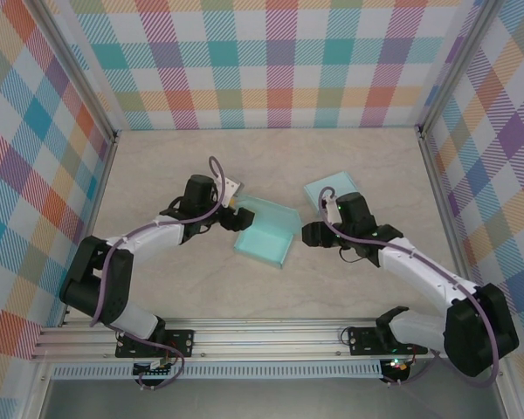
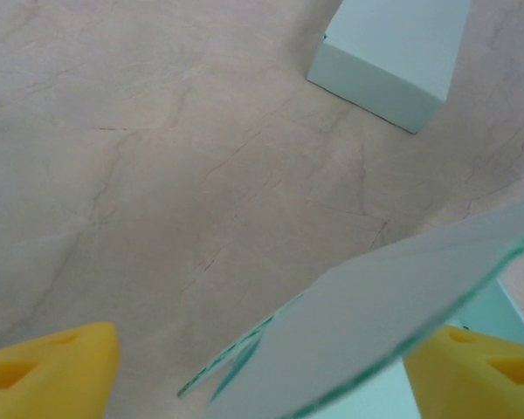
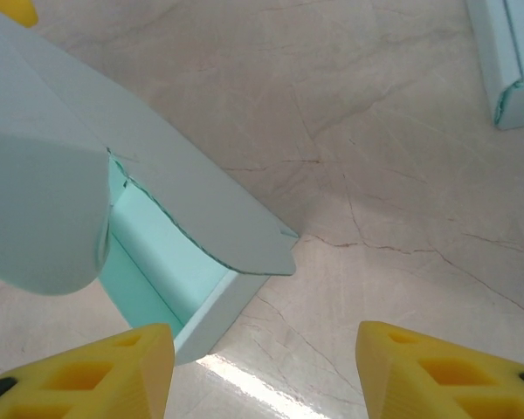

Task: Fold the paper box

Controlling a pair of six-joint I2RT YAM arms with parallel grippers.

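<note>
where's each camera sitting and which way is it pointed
Top external: above and behind the arms, looking down at the table, open box and second box; both arms, left tool and right tool show.
Left wrist: on the left arm, looking over the raised flap toward the second box; its fingers show low.
Right wrist: on the right arm, facing the open box's side; its fingers show low.
Shared: both wrist views catch the flap and second box.
</note>
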